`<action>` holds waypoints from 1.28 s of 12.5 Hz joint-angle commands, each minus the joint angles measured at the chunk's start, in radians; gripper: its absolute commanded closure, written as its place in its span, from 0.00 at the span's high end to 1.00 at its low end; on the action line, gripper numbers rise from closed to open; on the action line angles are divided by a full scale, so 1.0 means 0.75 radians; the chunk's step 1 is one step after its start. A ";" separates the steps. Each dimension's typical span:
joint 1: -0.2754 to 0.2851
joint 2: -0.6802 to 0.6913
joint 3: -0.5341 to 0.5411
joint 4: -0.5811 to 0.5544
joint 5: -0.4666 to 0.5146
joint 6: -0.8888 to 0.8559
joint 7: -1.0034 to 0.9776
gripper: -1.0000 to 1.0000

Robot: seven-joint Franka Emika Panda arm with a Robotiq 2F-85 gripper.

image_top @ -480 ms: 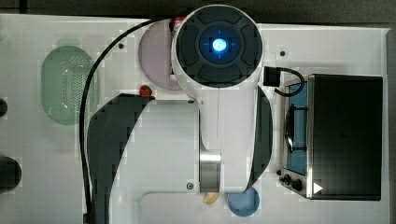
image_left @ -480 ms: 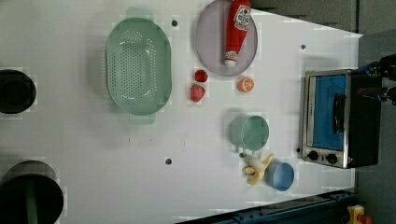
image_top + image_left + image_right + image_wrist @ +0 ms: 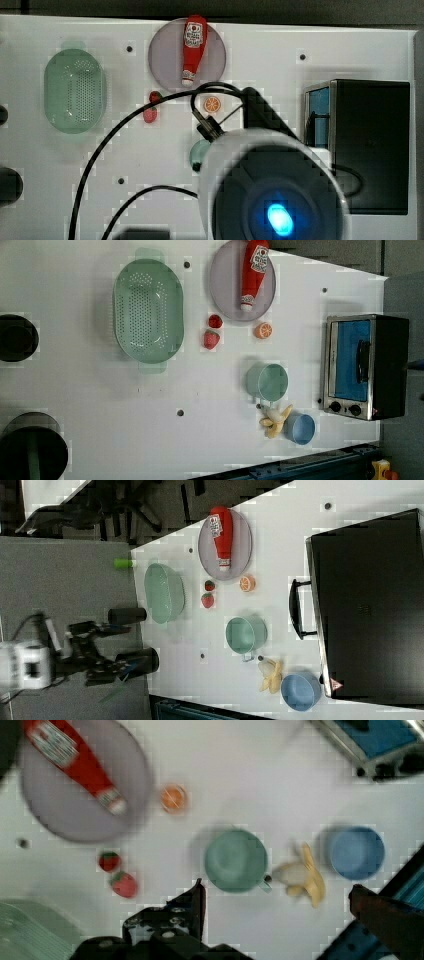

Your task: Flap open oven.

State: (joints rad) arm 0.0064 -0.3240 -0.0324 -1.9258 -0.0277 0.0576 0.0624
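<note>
Colander (image 3: pixel 148 310), pale green, sits far over on the left view's left, open side up and well apart from everything the task needs. Next rightward, purple plate (image 3: pixel 220 285) carries the ketchup bottle (image 3: pixel 252 272) lying on its side, cap toward the table centre; lying flat on the dish probably keeps it from rolling. Two strawberries (image 3: pixel 212 332) and an orange slice (image 3: pixel 263 330) lie just off the plate's rim. Further right, green cup (image 3: pixel 269 382) stands upright, with the banana (image 3: pixel 274 421) and blue bowl (image 3: pixel 300 428) touching or nearly so beside it. This clutter occupies the table in front of the door, so an approach from above looks safer than a low sweep. Oven (image 3: pixel 367 365) stands at the left view's far right, glass door facing the clutter and shut, bar handle (image 3: pixel 363 361) across the blue pane, knobs in a row at one end of the front. Gripper (image 3: pixel 275 892) hangs high above the cup and banana in the wrist view, fingers (image 3: pixel 197 900) spread near their widest and holding nothing; that wide stance suits hooking the handle. Judgement: task barely begun, door untouched; next move is to descend toward the handle and pull it outward and down.
</note>
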 commanded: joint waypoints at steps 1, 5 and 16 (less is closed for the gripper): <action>-0.035 0.049 -0.004 0.008 0.019 0.007 -0.047 1.00; -0.037 0.050 -0.008 0.007 0.019 0.005 -0.047 0.58; -0.045 0.070 -0.112 -0.230 -0.100 0.209 -0.439 0.18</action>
State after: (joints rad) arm -0.0245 -0.2725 -0.0978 -2.0801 -0.1125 0.1953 -0.1279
